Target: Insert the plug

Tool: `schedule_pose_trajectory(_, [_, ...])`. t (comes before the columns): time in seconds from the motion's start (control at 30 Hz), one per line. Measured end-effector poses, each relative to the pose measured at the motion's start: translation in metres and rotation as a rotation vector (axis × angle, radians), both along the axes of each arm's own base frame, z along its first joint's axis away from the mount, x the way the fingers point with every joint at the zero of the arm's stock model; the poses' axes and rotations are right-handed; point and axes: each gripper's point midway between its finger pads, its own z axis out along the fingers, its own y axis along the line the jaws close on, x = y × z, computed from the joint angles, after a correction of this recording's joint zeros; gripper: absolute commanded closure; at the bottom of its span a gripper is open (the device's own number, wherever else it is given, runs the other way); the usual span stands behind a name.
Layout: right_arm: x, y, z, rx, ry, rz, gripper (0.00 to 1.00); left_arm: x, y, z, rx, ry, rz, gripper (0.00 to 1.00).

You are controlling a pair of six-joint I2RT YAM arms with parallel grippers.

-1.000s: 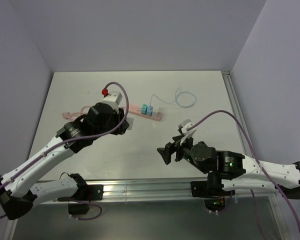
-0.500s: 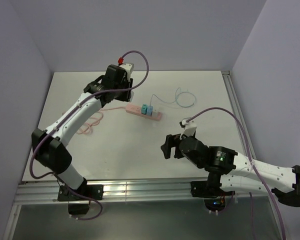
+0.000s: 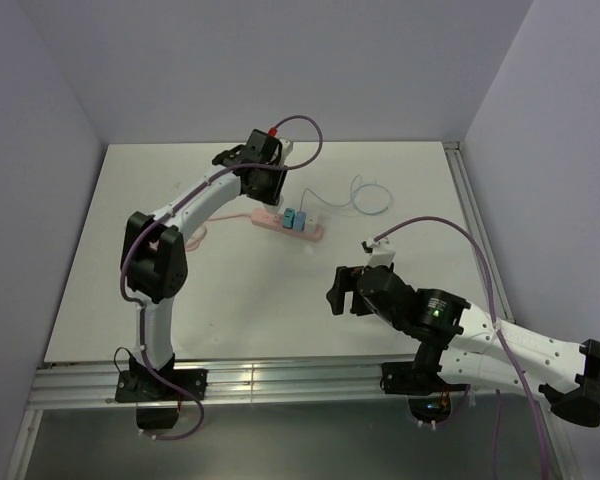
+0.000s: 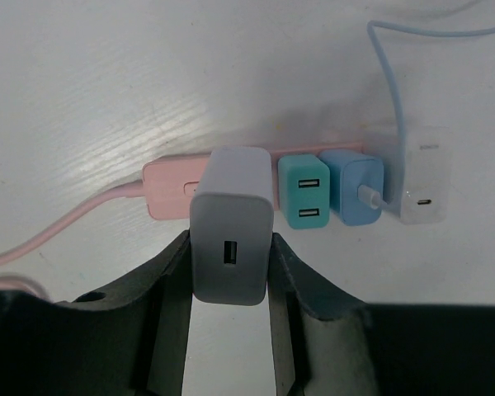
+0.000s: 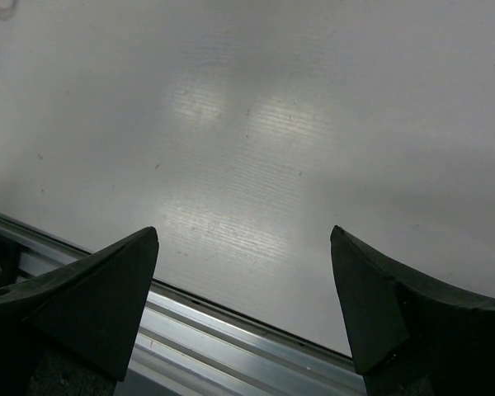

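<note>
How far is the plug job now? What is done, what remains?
Done: the white charger is clamped in the left gripper. In hand: it is held at the pink power strip, beside the teal plug. Left, probably: pushing it fully in and letting go.

Soft, even overhead light makes all views bright, with pale glare patches on the white bench (image 5: 231,165) and only faint, soft-edged shadows, while the dark fingers (image 5: 91,305) close to each wrist lens look slightly blurred and underexposed.

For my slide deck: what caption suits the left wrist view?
Left gripper holds a pale charger at the pink power strip, beside a teal charger.
</note>
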Motion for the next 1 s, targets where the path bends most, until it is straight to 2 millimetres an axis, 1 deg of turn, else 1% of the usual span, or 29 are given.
schedule_pose_trajectory(0.1, [-0.001, 0.002, -0.002, -0.001, 0.011, 0.009, 0.09, 0.007, -0.004, -0.014, 0.006, 0.039, 0.002, 1.00])
schedule_pose_trajectory(0.2, [-0.002, 0.004, -0.005, -0.007, 0.020, 0.015, 0.09, 0.010, -0.008, -0.021, 0.005, 0.066, 0.010, 1.00])
schedule_pose_trajectory(0.4, [-0.003, 0.005, -0.006, -0.010, 0.027, 0.023, 0.09, 0.007, -0.006, -0.026, -0.005, 0.093, 0.044, 1.00])
schedule_pose_trajectory(0.57, [-0.003, 0.005, -0.005, -0.003, 0.025, 0.025, 0.09, -0.003, -0.003, -0.043, 0.011, 0.137, 0.069, 1.00])
schedule_pose_trajectory(1.0, [-0.003, 0.008, -0.002, 0.015, 0.023, 0.033, 0.10, -0.006, -0.007, -0.043, 0.028, 0.111, 0.083, 1.00])
